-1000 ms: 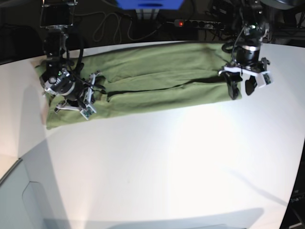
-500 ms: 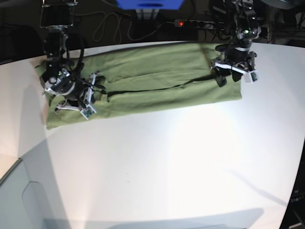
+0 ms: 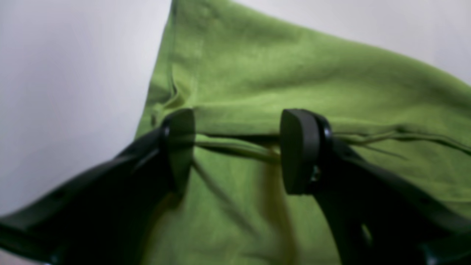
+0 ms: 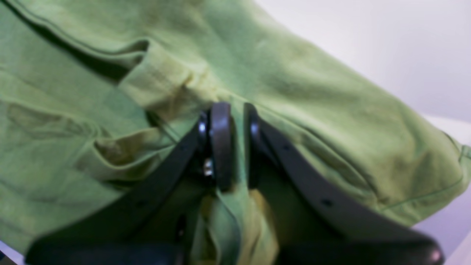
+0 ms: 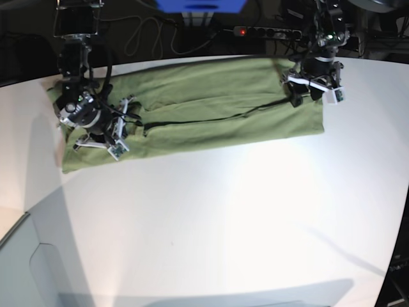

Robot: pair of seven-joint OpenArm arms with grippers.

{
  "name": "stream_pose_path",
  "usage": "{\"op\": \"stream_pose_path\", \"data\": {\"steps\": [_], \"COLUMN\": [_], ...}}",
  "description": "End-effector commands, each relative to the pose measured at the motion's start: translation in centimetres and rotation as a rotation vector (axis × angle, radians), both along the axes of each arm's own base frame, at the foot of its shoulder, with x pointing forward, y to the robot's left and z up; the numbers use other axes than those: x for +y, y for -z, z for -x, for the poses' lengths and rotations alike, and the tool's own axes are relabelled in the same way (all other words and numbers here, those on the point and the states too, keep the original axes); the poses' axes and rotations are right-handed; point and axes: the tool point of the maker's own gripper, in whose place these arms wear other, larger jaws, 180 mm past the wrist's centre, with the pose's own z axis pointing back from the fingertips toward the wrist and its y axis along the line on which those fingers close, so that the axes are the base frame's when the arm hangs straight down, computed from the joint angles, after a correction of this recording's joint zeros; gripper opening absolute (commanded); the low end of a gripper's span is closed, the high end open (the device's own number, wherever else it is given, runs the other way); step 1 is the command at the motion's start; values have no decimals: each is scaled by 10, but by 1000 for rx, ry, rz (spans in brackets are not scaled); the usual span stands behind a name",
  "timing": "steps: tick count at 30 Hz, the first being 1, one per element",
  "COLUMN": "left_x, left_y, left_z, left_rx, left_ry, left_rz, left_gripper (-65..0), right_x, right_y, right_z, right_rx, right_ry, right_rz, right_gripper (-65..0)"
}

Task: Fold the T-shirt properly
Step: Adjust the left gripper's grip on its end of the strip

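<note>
Lying as a long band across the far part of the white table (image 5: 255,211), the T-shirt (image 5: 211,112) has its long axis from side to side in the base view, and both long sides are already turned in so that their edges meet along a dark seam near the middle of the band. The coming move turns on the two short ends of this band, because each arm stands at one end. The right gripper (image 4: 233,145) is at the end on the left of the base view, and its fingers are pressed together on a pinch of T-shirt cloth; a ridge of fabric goes up between the pads. The left gripper (image 3: 237,151) is at the opposite end, low over the T-shirt just where the two turned-in edges meet; its fingers (image 3: 296,151) stand apart with the layered edges between them, not yet clamped. I judge that this gripper must close on these edges before the ends can be lifted and brought toward each other. The T-shirt end lies directly under and between its pads, so only a small descent seems needed. Beyond the T-shirt, at the back edge of the table, there are cables (image 5: 147,35) and a power strip (image 5: 265,31); they are well apart from the T-shirt and nothing lies in the way on the near side.
</note>
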Motion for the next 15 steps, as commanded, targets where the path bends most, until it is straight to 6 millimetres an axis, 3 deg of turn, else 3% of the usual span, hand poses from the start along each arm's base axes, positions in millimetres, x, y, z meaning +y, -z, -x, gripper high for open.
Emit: {"op": "stream_pose_path", "data": {"steps": [1,5,9,15], "left_x": [3,5,3,-4], "left_y": [-6,3,0,-34], "left_z": [0,7,7,-2], "left_rx": [-22,3,-5,-87], "left_ry": [-1,-9,-8,22], "left_rz": [-11,-9,-6,-29], "left_gripper": [-293,-292,-292,-292], "right_x": [1,1,1,1], "right_y": [-12,-12,-12,-12], "right_z": [-11,-10,-10,-10], "right_rx": [-46,-44,-44,-44], "right_ry": [-8,-8,-8,-8], "right_rz": [-12,-12,-12,-12], "right_gripper": [-611,-611,-611,-611]}}
